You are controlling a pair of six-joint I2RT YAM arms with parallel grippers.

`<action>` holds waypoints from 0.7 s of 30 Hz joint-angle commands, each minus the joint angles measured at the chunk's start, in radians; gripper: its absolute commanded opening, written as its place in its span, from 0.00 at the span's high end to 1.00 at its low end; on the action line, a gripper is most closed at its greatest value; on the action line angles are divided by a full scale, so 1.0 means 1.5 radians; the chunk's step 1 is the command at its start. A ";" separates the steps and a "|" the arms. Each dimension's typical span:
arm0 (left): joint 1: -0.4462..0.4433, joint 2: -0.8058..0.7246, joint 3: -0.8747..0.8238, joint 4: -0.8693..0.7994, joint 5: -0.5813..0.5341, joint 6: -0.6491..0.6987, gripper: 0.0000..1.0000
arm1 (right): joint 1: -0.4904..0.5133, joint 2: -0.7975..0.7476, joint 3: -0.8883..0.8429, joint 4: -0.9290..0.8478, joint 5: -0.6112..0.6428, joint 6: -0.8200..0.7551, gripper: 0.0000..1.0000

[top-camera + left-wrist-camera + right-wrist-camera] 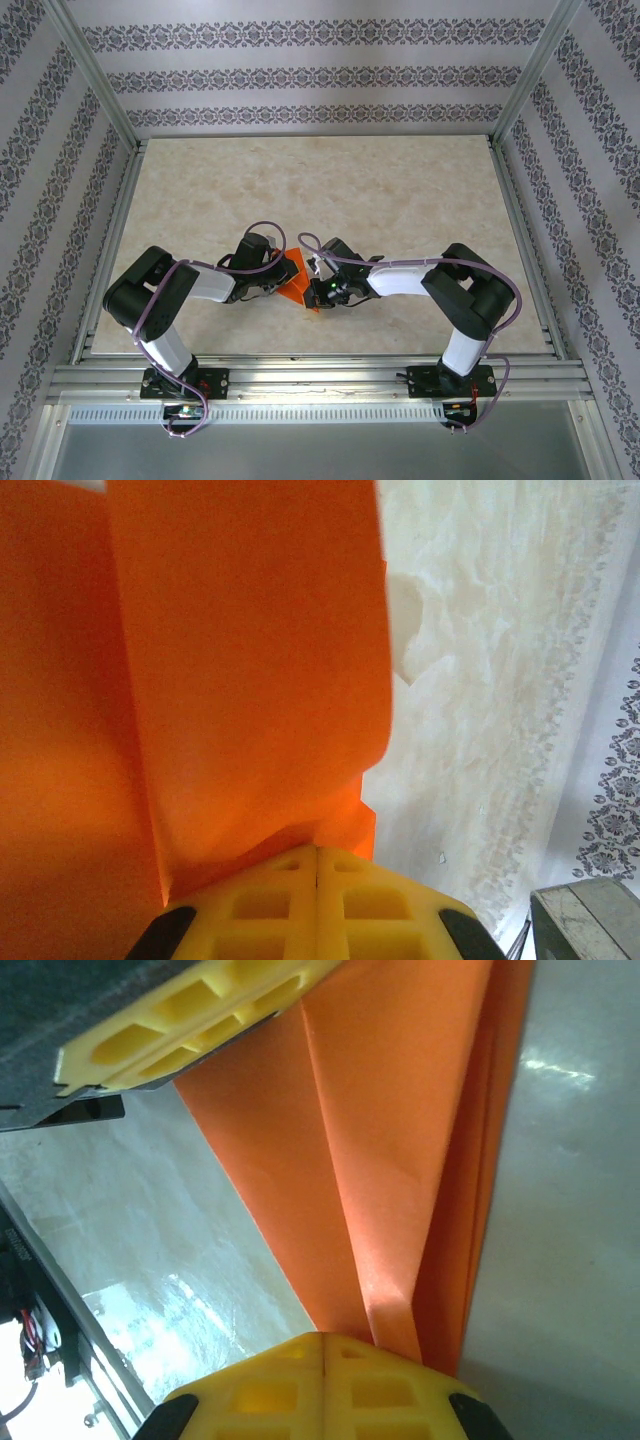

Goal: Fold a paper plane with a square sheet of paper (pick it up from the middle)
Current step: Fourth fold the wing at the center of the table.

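The orange paper [297, 279] is folded into a layered, tapering shape with long creases and hangs between the two grippers, just above the table's near middle. My left gripper [281, 283] is shut on one end of it. In the left wrist view the paper [250, 660] spreads up from the closed yellow fingertips of that gripper [318, 852]. My right gripper [318, 293] is shut on the narrow end. In the right wrist view several folded layers [385, 1140] run away from this gripper [322, 1338] toward the left gripper's yellow fingers [190, 1020] at the upper left.
The beige marbled tabletop [330, 190] stretches away behind the grippers. Aluminium rails [300, 380] frame its near edge and sides, and patterned walls [300, 70] close in the back and sides. Both arms are bent inward, with their wrists almost touching.
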 commanded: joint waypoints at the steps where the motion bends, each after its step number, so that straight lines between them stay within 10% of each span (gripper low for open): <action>1: 0.005 0.011 -0.014 -0.018 -0.011 -0.004 0.97 | -0.006 -0.010 -0.001 -0.026 0.026 -0.011 0.94; 21: 0.004 0.021 -0.010 -0.019 -0.013 -0.002 0.97 | -0.019 -0.010 -0.088 0.054 -0.007 0.032 0.93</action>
